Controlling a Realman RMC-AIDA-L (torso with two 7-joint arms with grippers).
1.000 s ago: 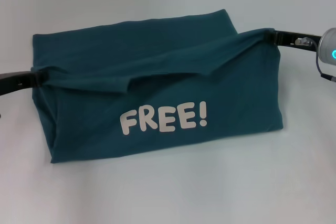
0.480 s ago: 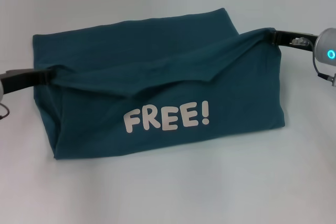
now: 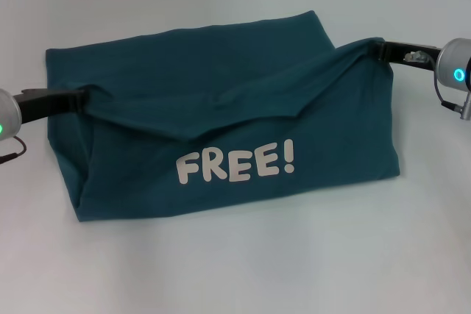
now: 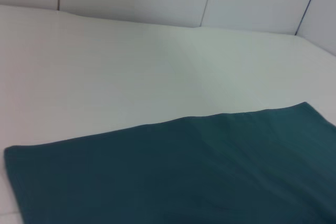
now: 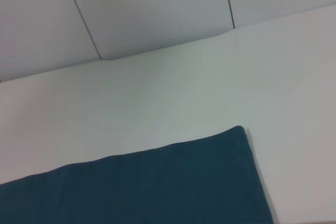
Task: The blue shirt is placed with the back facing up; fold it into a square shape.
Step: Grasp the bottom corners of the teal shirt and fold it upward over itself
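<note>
1. Left pincer (image 3: 82, 96) at the left edge of the blue shirt (image 3: 221, 115), closed on a pinch of the cloth's upper layer; black fingers reaching in from the left, grey wrist housing at the picture's left border.
2. Right pincer (image 3: 380, 49) at the shirt's far right corner, likewise clamped on the fabric, fingers reaching in from the right; round grey wrist body with a cyan ring light behind it.
3. Cloth held between the two pincers lifted a little off the layer beneath, forming a fold line running from left pincer up to right pincer, sagging to a shallow point near the middle.
4. Shirt lying on the white desk (image 3: 235, 262), roughly central, already doubled into a wide band; far edge straight, near edge angled from near left up toward the right.
5. White lettering "FREE!" (image 3: 235, 165) showing on the near panel, below the sagging fold.
6. Left wrist view: flat expanse of teal shirt (image 4: 199, 177) with a straight edge against the pale desk (image 4: 131, 66), panelled wall beyond.
7. Right wrist view: one corner of the shirt (image 5: 173, 182) on the desk (image 5: 210, 82), panelled wall behind; own fingers not shown in either wrist view.
</note>
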